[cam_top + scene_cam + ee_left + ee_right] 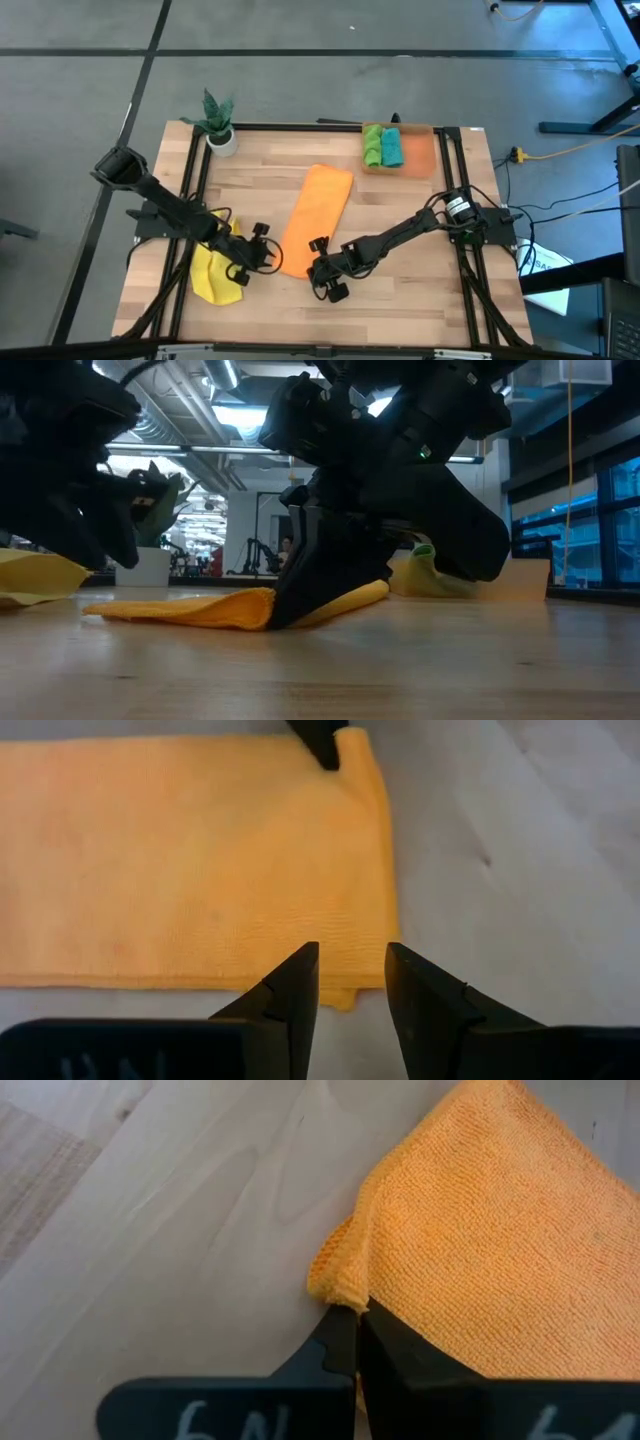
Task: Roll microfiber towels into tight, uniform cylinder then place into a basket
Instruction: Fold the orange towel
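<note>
A potted plant (217, 122) stands at the tabletop's (400, 215) far left corner. Below it the yellow towel (214, 272) lies crumpled under my left arm. My left claw (268, 252), fingers apart, hangs at the near corner of the flat orange towel (318, 215). My right claw (318, 262) is clamped on that towel's other near corner. Far right, the basket (421, 152) holds the rolled green towel (372, 146) and teal towel (392, 147).

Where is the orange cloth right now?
From above, the orange towel lies flat mid-table, between the yellow towel on the left and the basket at the far right; the right gripper pinches its near corner.
</note>
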Robot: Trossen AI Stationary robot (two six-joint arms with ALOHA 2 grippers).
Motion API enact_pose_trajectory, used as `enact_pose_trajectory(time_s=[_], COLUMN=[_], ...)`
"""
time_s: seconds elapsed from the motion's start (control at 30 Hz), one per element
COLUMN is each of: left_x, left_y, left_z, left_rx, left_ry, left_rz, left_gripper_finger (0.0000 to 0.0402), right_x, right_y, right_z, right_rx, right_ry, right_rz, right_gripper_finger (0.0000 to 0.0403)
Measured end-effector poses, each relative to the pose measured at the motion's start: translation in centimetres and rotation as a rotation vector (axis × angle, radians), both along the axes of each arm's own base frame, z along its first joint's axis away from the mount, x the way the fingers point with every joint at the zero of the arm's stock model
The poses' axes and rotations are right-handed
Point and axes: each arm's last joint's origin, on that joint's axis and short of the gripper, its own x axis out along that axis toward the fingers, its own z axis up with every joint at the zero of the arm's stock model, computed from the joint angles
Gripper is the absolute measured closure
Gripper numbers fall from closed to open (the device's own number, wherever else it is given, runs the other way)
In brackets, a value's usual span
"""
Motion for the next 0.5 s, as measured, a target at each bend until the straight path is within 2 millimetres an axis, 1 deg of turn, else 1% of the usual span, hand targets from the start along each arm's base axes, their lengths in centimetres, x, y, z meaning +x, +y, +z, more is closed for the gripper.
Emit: enact_pose_trajectory(time_s=[0.1,0.17,0.23,0.37,0.5], left_x=[0.2,0.7,0.8,1.0,1.2], left_y=[0.1,-0.1,-0.3,-0.1,0.0], left_z=[-0.7,-1.2,-1.8,-2.5,-2.7], left_rx=[-0.006,-0.031,-0.017,-0.008,-0.039], left_ry=[0.033,0.033,0.038,0.055,0.067], left_rz=[-0.006,-0.028,-0.04,0.017,0.065], left_gripper_finger=[0.0291,0.0291,0.0291,0.0291,0.0291], right_x=[0.0,0.0,0.0,0.1,0.1], right_y=[0.0,0.0,0.0,0.0,-0.1], right_z=[0.0,0.0,0.0,0.0,0.0], right_rx=[0.0,0.0,0.0,0.008,0.011], right_ry=[-0.001,-0.001,-0.002,-0.005,-0.006], right_rz=[0.0,0.0,-0.002,-0.018,-0.024], right_gripper_finger=[0.04,0.04,0.04,0.04,0.04])
